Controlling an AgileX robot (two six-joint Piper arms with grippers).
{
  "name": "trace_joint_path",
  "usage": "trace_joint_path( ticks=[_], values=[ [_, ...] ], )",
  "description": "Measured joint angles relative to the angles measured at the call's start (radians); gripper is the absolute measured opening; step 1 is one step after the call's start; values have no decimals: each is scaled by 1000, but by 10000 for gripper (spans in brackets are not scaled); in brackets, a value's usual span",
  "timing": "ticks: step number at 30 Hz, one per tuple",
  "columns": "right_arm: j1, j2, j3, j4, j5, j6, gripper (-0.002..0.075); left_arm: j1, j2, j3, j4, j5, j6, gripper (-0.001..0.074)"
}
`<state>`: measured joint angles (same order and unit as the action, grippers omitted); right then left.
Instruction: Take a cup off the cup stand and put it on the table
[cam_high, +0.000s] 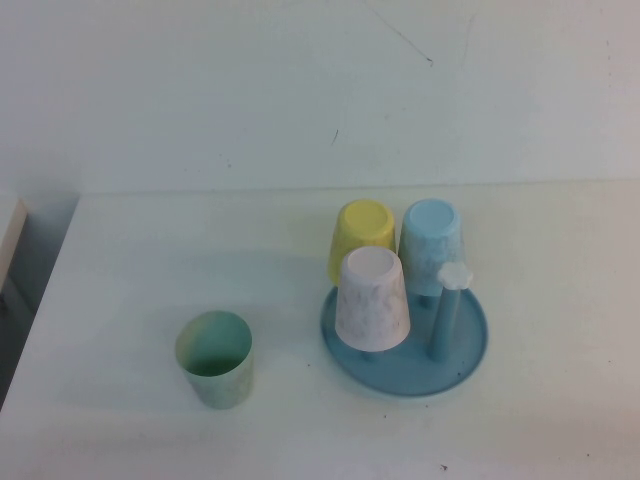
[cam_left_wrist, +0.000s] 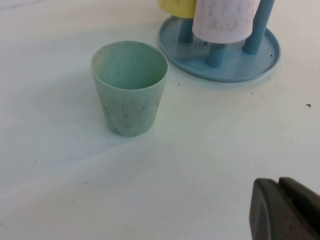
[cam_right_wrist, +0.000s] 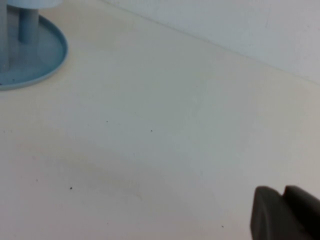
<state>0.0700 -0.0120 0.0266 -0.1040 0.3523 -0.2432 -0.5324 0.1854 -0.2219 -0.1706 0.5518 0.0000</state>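
Cup (cam_high: 215, 358) upright on table (cam_high: 120, 290); left claw (cam_left_wrist: 285, 210), right claw (cam_right_wrist: 285, 212) low over table, both together.

The high camera is looking down from the robot's side over the table (cam_high: 130, 420). The left wrist camera is sitting low, close to the cup (cam_left_wrist: 129, 87), facing the cup stand (cam_left_wrist: 235, 67); the right wrist camera is catching that stand's edge.

The left gripper (cam_left_wrist: 287, 212) and right gripper (cam_right_wrist: 286, 214) are each poking into a frame corner.
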Motion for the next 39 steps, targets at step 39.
trace_joint_path(
  ticks=[39],
  values=[
    [0,0,0,9,2,0,40,580,-194,248,16,-238,-33,-1]
  ],
)
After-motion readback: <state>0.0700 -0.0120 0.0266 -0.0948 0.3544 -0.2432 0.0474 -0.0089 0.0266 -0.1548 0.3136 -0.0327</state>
